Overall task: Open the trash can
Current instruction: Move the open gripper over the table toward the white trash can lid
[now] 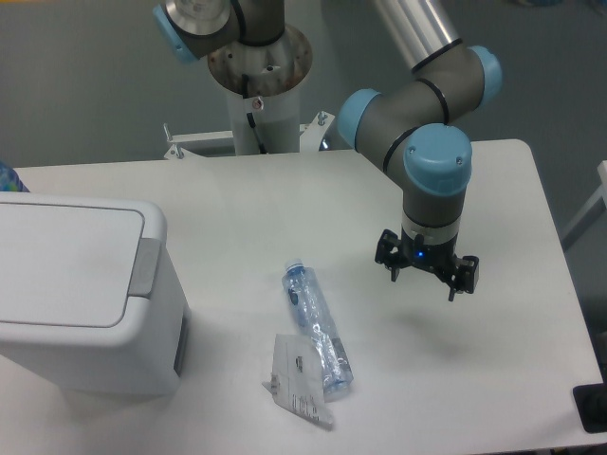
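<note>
The bin, closed under its flat lid, is shown at the left edge of the table; the gripper is held above the tabletop well to the bin's right, fingers spread apart and nothing gripped, with a crushed bottle and a torn label lying between the two. The bin is judged to be stiff, smooth and light plastic, liable to slide if pushed sideways. No grasp is thought necessary: the grey strip on the lid's right edge is best pressed straight down.
</note>
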Robot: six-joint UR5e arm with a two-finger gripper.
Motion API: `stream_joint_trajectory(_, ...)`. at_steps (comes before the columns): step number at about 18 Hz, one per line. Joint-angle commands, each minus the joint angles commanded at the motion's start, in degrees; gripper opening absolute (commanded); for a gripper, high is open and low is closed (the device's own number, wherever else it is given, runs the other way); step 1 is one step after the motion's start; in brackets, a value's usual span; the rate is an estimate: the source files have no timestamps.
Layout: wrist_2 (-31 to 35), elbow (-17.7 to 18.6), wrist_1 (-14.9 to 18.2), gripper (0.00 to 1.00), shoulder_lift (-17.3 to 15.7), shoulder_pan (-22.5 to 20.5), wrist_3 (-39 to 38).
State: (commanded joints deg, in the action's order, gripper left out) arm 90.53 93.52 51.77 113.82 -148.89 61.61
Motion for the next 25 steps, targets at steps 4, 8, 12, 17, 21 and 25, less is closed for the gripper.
stream_joint_trajectory(4,-0.09,-0.09,0.09,1.0,-0.17,0.09,-0.26)
stream_joint_trajectory(8,-0.61,-2.8,-0.35,1.0,-0.52,2.72,-3.94)
stream_joint_trajectory(12,-3.42,-4.83,-0.26,1.0,-2.1,5.18,-12.9)
stream_joint_trajectory(17,-5.45,-6.42,-0.26,1.0,-3.86,8.96,-21.69)
stream_joint_trajectory(21,-7.99,-7.38,-0.26,1.0,-5.45,11.33,-27.06)
stream_joint_trajectory(25,-11.24,-8.26,-0.26,1.0,-7.64,14.14,-33.03)
